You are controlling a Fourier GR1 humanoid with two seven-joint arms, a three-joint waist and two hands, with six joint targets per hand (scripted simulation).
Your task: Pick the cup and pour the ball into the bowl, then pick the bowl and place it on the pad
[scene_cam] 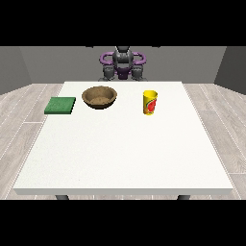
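Observation:
A yellow cup with a red and green print stands upright on the white table, right of the middle at the back. The ball is hidden from this view. Left of the cup, a brown wooden bowl sits upright. A flat green pad lies further left, near the table's left edge. Both hands are held close to the robot's body behind the far edge: the hand at the view's left and the hand at the view's right. Neither touches anything.
The robot's torso is centred behind the table's far edge. The white tabletop stretches wide in front of the cup, bowl and pad. Wooden floor surrounds the table.

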